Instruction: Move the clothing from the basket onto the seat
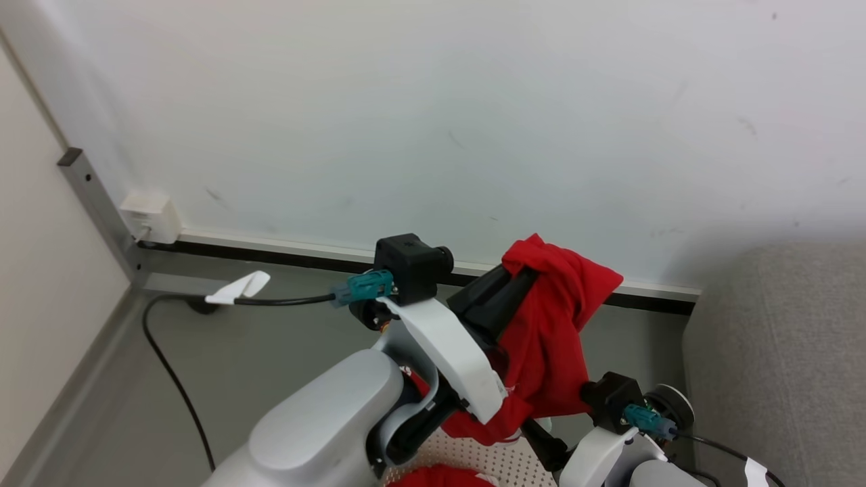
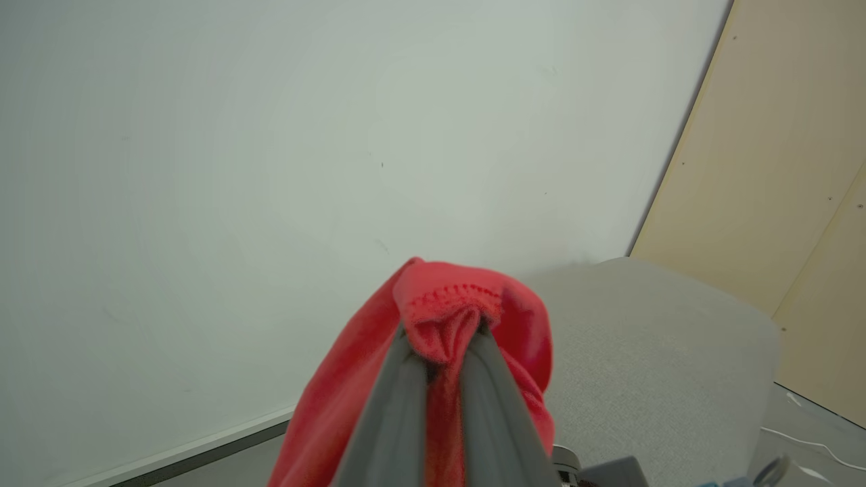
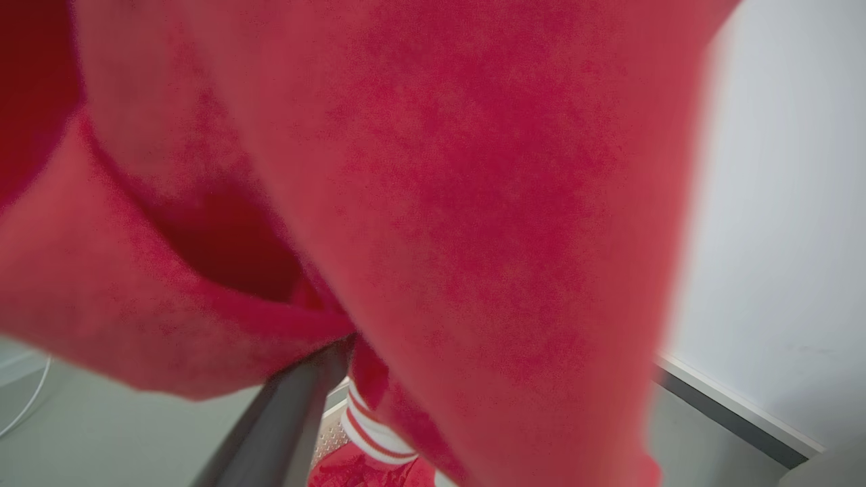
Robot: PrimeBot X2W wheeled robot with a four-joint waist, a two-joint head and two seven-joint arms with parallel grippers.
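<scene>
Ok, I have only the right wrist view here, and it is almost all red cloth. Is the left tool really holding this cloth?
Observer: Yes. In the left wrist view the left tool is shut on the red garment, with a stitched hem pinched between its fingers.
Operator: Good. And where is the seat from there? I cannot see it well.
Observer: In the head view the grey seat is at the right edge, and the garment hangs to the left of it, not over it yet.
</scene>
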